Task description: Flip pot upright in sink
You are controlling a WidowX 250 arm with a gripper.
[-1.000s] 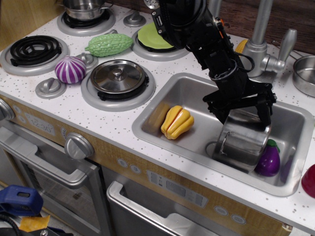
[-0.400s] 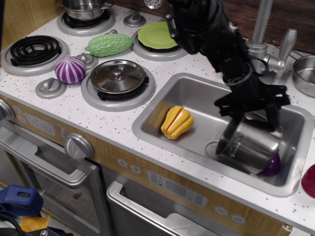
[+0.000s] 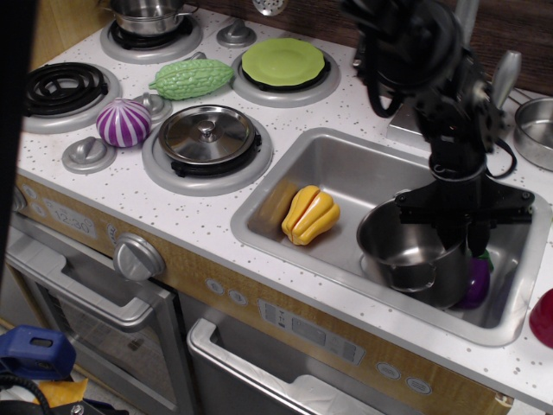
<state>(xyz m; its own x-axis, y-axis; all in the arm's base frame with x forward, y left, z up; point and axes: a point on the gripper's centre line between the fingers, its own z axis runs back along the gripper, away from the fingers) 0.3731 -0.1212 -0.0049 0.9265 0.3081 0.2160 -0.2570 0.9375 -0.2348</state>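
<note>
The shiny steel pot [image 3: 413, 257] stands nearly upright in the sink [image 3: 346, 173], mouth up and tilted slightly toward the left. A loop handle shows on its front side. My gripper [image 3: 458, 233] comes down from above at the pot's right rim, with dark fingers [image 3: 473, 238] straddling the rim wall. It looks shut on the rim. The arm [image 3: 441, 95] hides part of the faucet and the sink's back right.
A yellow toy vegetable [image 3: 309, 216] lies in the sink's left part. A purple eggplant [image 3: 475, 281] sits behind the pot at the right. A pan lid [image 3: 206, 136], green gourd [image 3: 192, 78], purple onion [image 3: 123, 122] and green plate [image 3: 282, 62] are on the stove. A shallow steel bowl [image 3: 536, 130] is at right.
The pot has swung from lying on its side, mouth left, to nearly upright. The gripper moved right and rotated with it. The eggplant shows again beside the pot.
</note>
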